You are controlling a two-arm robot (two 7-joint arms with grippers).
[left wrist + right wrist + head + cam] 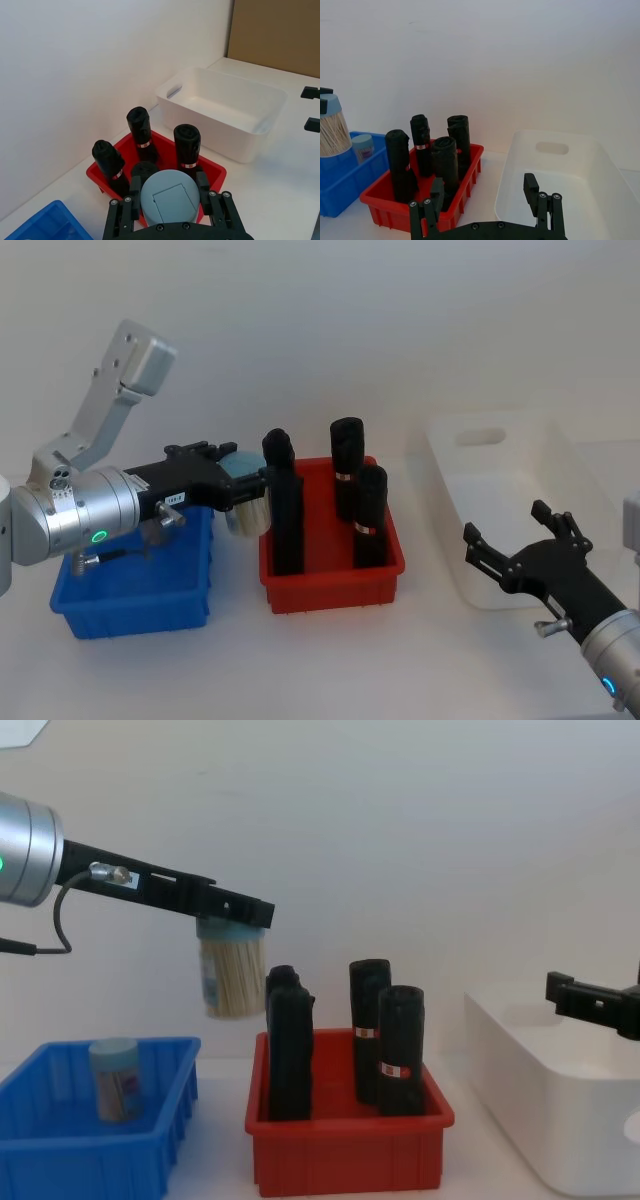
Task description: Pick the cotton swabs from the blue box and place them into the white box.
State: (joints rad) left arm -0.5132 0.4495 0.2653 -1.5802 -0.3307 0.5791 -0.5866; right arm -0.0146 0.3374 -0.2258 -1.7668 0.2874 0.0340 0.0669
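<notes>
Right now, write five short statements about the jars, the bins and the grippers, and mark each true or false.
1. The left gripper holds a cotton swab jar in the air, gripped at its lid. True.
2. The blue box has no jar in it. False: a second jar stands upright inside.
3. The red bin holds four black rolls. True.
4. A jar lies in the white box. False: no jar is in it.
5. The right gripper is shut on a jar. False: it is open and holds nothing, near the white box's front.
</notes>
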